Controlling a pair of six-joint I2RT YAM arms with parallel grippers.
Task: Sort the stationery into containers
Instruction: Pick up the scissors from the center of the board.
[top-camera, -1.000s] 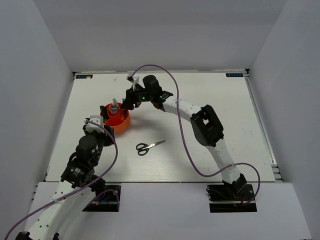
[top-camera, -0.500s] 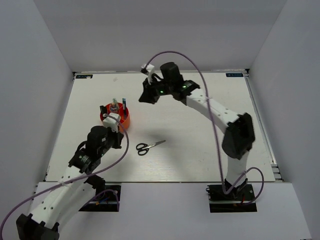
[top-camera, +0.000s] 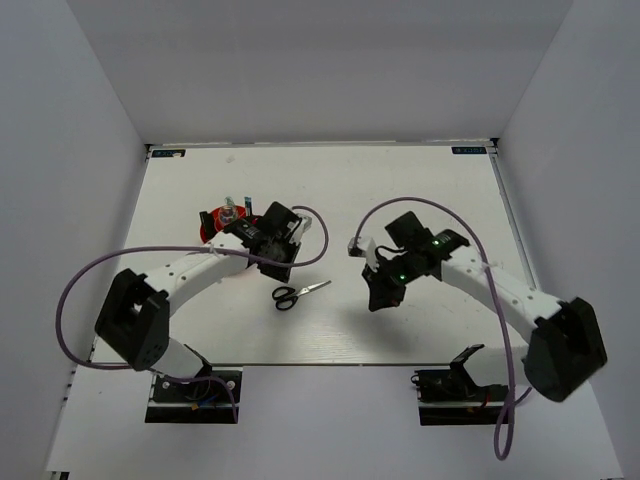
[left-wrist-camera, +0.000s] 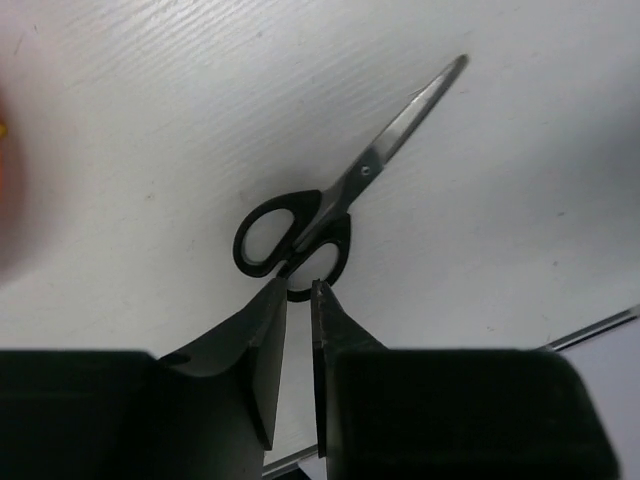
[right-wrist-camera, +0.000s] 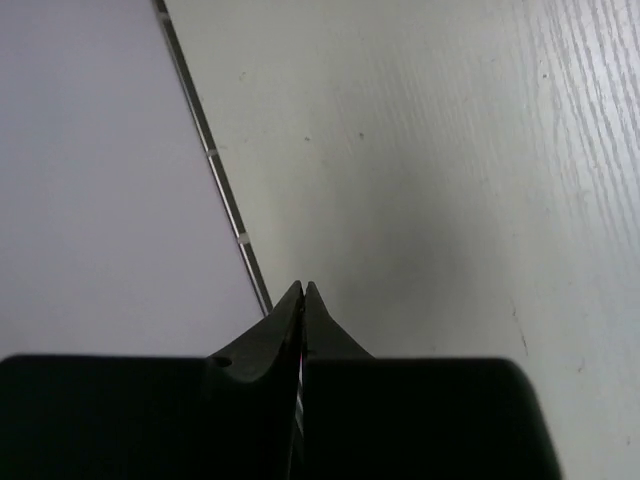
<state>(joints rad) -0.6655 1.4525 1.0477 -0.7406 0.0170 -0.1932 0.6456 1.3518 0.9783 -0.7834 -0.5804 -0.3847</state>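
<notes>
At centre-left of the overhead view, item one: black-handled scissors (left-wrist-camera: 352, 183), lying flat on the bench (top-camera: 420, 190), blades closed, tip pointing to the upper right of the frame and handle loops to the lower left. Item two: left gripper (left-wrist-camera: 297, 288), hanging directly over the lower handle loop with its jaws parted by only a narrow slot. You cannot tell from the wrist view whether the tips touch the loop. Item three: orange-red cup (top-camera: 209, 226), up and to the left of the scissors and partly hidden behind the left arm, with a few upright pens (top-camera: 229, 208) standing in it. Item four: right gripper (right-wrist-camera: 303, 290), jaws pressed fully together and holding nothing, over bare bench right of centre, well apart from everything else. Hazards for you to log: the slot looks barely wider than the loop's rim, so a descent slightly off line would likely land a tip on the plastic and skid the scissors away. A pinch on one loop alone may let the blades swing open or droop in the lift. The dividers and standing pens leave little room in the cup, so the long blades could snag and tip it.
</notes>
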